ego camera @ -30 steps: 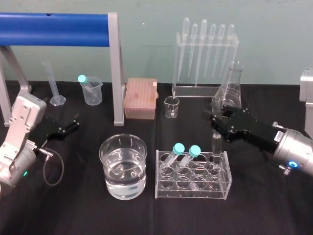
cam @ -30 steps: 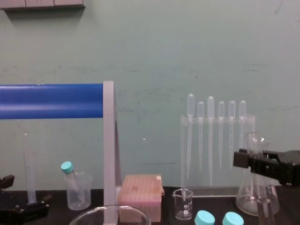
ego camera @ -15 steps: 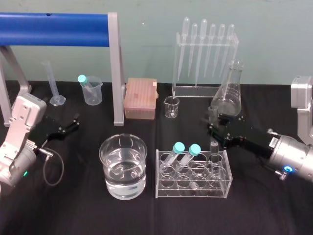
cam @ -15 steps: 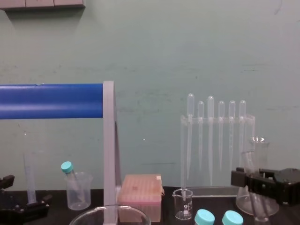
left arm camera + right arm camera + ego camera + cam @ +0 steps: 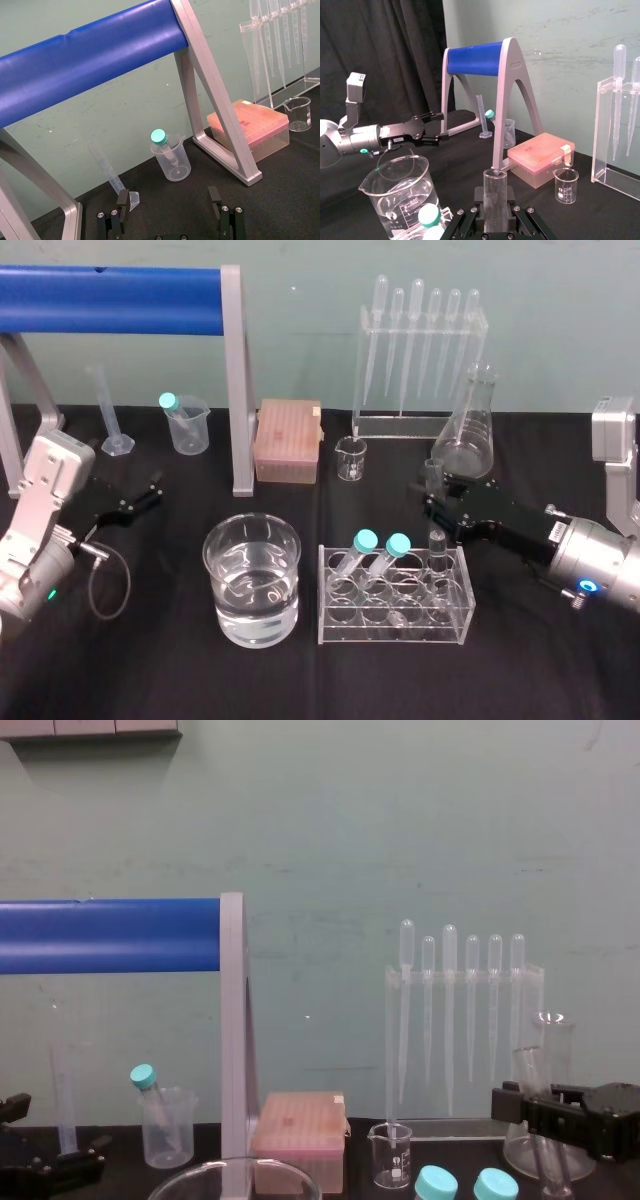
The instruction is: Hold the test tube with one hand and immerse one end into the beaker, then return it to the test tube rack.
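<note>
Test tube (image 5: 437,545) upright in rear right hole of rack (image 5: 395,635), upper part clamped by right claw (image 5: 433,502). Risk: claw pulled away before opened, so tube tipped, rack dragged. Left claw (image 5: 153,490) parked open at left of desk (image 5: 540,670).

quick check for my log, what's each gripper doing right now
left gripper: open, empty
right gripper: closed on the test tube
</note>
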Available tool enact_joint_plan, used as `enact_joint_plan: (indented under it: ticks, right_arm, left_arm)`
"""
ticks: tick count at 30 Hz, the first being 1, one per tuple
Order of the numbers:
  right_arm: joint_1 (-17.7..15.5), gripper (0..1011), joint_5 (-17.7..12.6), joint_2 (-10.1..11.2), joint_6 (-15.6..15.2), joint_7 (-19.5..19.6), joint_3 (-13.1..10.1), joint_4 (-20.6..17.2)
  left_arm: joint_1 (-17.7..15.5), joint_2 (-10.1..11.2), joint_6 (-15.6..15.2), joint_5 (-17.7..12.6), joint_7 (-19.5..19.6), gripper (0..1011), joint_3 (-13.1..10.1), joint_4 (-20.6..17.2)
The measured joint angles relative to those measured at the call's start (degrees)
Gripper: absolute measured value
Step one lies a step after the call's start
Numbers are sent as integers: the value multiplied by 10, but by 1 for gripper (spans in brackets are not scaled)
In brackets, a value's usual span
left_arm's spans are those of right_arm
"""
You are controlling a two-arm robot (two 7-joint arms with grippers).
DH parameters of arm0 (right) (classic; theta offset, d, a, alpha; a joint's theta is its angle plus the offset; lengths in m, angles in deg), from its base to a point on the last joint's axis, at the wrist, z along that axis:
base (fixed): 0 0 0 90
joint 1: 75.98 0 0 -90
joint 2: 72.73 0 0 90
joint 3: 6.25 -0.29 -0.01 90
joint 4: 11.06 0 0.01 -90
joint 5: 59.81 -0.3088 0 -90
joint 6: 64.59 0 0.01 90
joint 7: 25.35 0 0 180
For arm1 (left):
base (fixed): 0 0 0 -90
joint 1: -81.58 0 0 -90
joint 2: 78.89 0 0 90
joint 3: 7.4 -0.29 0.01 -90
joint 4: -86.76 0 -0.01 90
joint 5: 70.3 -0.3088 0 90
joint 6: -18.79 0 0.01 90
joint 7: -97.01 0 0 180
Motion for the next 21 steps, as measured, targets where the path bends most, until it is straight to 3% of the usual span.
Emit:
enact_joint_plan:
  ticks: [5, 21]
  right_arm:
    - [0, 234, 0, 0, 0, 0, 0, -1]
    - [-1, 759, 0, 1, 1, 1, -1, -2]
  left_arm:
    - [0, 0, 0, 0, 0, 1000, 0, 0]
    - [0, 0, 0, 0, 0, 1000, 0, 0]
